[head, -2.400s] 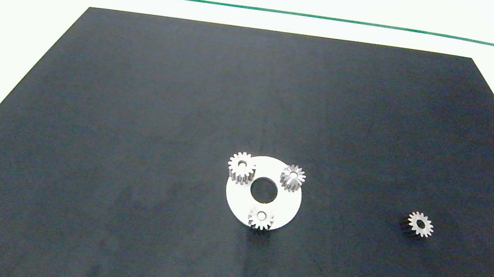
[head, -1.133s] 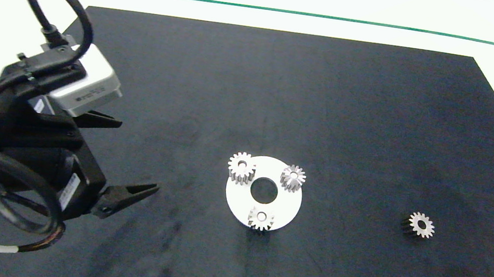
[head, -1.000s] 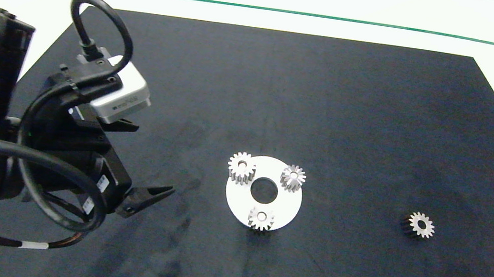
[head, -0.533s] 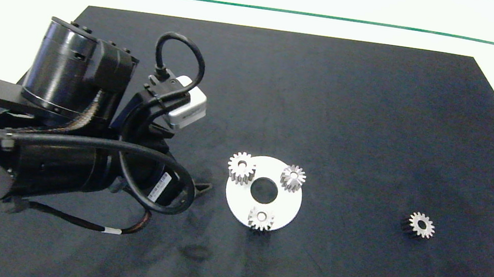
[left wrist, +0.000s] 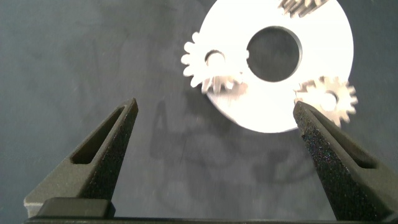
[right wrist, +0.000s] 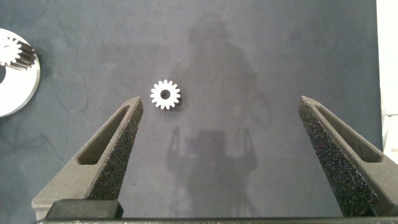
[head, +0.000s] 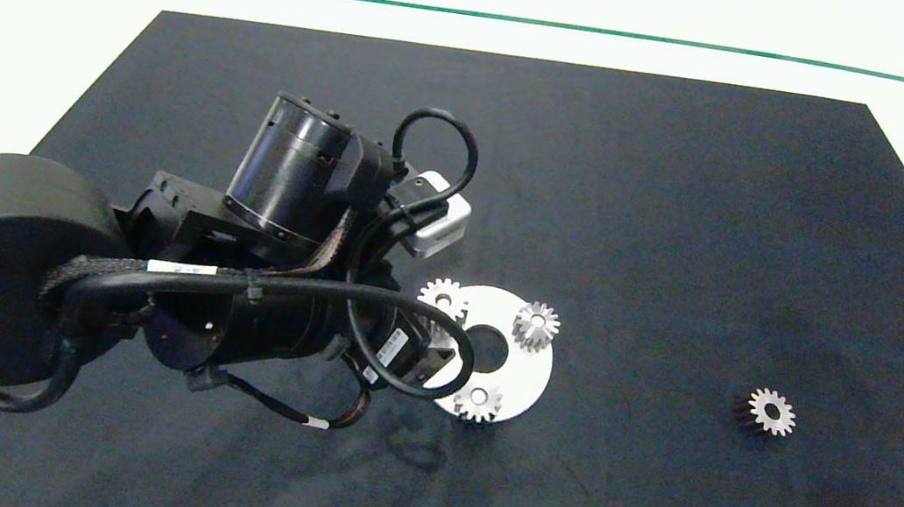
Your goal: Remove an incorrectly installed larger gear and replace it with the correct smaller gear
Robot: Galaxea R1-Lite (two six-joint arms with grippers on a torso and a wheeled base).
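Note:
A white disc (head: 522,369) on the black mat carries three silver gears. The larger gear (head: 441,293), with stubby teeth, stands at the disc's far-left rim, partly hidden by my left arm (head: 277,300). In the left wrist view my left gripper (left wrist: 214,104) hangs open above the mat just short of the larger gear (left wrist: 211,65) and the disc (left wrist: 311,37). The loose smaller gear (head: 767,412) lies on the mat to the right. My right gripper (right wrist: 221,99) is open to the right of the smaller gear (right wrist: 165,94), outside the head view.
Two more pointed-tooth gears (head: 536,325) (head: 477,400) sit on the disc around its dark centre hole (head: 483,348). The black mat (head: 604,178) covers most of a white table, with bare mat behind and in front of the disc.
My left arm came in from the left and swept right across the mat until its gripper reached the disc's left side. The gears and the disc have not moved.

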